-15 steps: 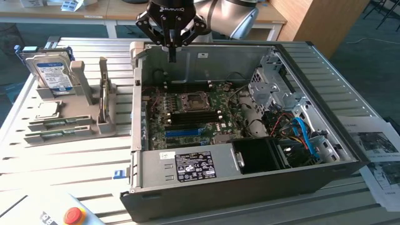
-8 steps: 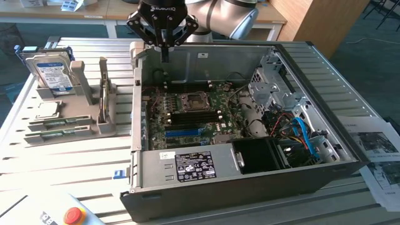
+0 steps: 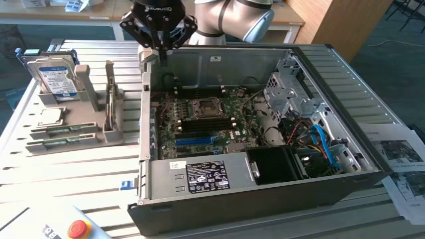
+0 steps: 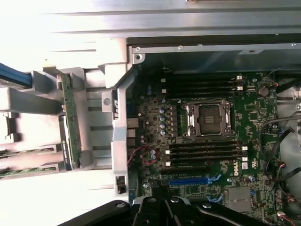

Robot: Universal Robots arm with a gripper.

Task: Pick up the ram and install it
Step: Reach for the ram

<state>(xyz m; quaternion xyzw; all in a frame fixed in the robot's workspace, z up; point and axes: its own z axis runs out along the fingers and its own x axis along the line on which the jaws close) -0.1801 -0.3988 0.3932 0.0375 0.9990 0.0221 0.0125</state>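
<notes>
Standing on their long edges in a grey rack's near trays, the two green sticks of ram [image 3: 110, 99] sit on the desk [image 3: 79, 169] outside the computer case [image 3: 265, 199], on the exterior view's left. From the wrist view they read as thin green strips at the lower left. Nothing touches them.

An expansion card stands upright in the rack, closer to the case. A small square silver chip [image 3: 52, 117] rests just beyond the ram, and a silver-and-blue hard drive [image 3: 56, 79] stands upright at the rack's far end.

The tool [image 3: 161, 60] hangs above the far corner of the case on the exterior view's left, apart from the ram and higher than it. Its fingers look drawn together into one dark shaft, with nothing visible between them.

Inside the open case the motherboard [image 3: 229, 107] lies flat, with a square processor socket [image 3: 206, 108] at its middle. Rows of black memory slots [image 3: 202, 125] run on the socket's near side and more on its far side. A blue slot [image 3: 196, 141] lies nearer still, and the labelled power supply [image 3: 199, 177] fills the near edge.

A red button [image 3: 78, 229] sits at the desk's near corner on the exterior view's left, and printed papers [image 3: 398, 154] lie on the exterior view's right.
</notes>
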